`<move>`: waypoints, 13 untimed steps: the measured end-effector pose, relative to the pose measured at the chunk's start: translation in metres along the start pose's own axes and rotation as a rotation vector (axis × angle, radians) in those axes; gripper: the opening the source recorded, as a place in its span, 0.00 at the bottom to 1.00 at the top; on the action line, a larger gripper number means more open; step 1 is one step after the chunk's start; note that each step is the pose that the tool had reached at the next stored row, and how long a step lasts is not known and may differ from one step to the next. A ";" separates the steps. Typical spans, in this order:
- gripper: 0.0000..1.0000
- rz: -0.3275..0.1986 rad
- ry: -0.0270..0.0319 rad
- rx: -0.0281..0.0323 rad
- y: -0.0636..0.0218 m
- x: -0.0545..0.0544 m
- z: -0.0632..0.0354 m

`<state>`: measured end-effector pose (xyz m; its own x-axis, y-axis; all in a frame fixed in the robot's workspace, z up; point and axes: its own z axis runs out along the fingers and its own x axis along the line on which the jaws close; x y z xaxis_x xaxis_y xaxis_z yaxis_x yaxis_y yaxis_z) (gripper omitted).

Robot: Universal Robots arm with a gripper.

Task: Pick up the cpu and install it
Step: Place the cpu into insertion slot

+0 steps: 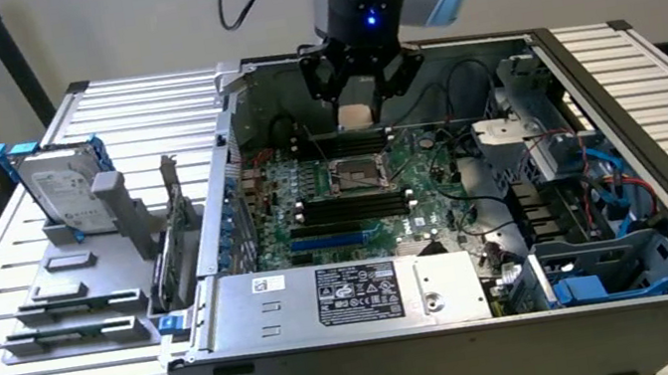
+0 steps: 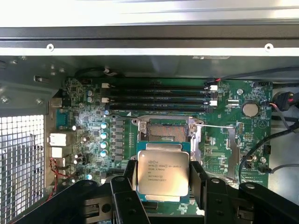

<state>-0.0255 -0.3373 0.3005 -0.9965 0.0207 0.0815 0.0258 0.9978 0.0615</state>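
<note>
The cpu, a flat square chip with a dull silver top and printed text, is held between my gripper's black fingers. My gripper is shut on the cpu and hangs above the open computer case, over the far part of the green motherboard. The open cpu socket lies a little below and nearer than the chip. In the wrist view the socket sits just beyond the held chip, its metal frame open.
Dark memory sticks lie in slots past the socket. A silver hard drive in a blue frame stands on a grey fixture at the exterior view's left. The power supply, drive bays and cables crowd the case.
</note>
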 end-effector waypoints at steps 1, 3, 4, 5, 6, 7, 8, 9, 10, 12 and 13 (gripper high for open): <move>0.55 0.014 -0.0009 -0.0012 0.0000 0.000 0.0006; 0.55 0.047 -0.0029 -0.0038 -0.0002 0.000 0.0022; 0.55 0.065 -0.0040 -0.0053 -0.0002 0.000 0.0032; 0.55 0.083 -0.0050 -0.0067 -0.0003 0.000 0.0043; 0.55 0.101 -0.0061 -0.0083 -0.0004 0.000 0.0054; 0.55 0.119 -0.0071 -0.0097 -0.0004 0.000 0.0065; 0.55 0.138 -0.0083 -0.0113 -0.0005 -0.001 0.0076; 0.55 0.156 -0.0094 -0.0127 -0.0006 -0.001 0.0086; 0.55 0.175 -0.0105 -0.0142 -0.0006 -0.001 0.0096; 0.55 0.210 -0.0127 -0.0171 -0.0008 -0.001 0.0116; 0.55 0.228 -0.0138 -0.0187 -0.0008 -0.001 0.0126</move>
<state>-0.0256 -0.3373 0.2878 -0.9656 0.2469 0.0818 0.2521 0.9657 0.0614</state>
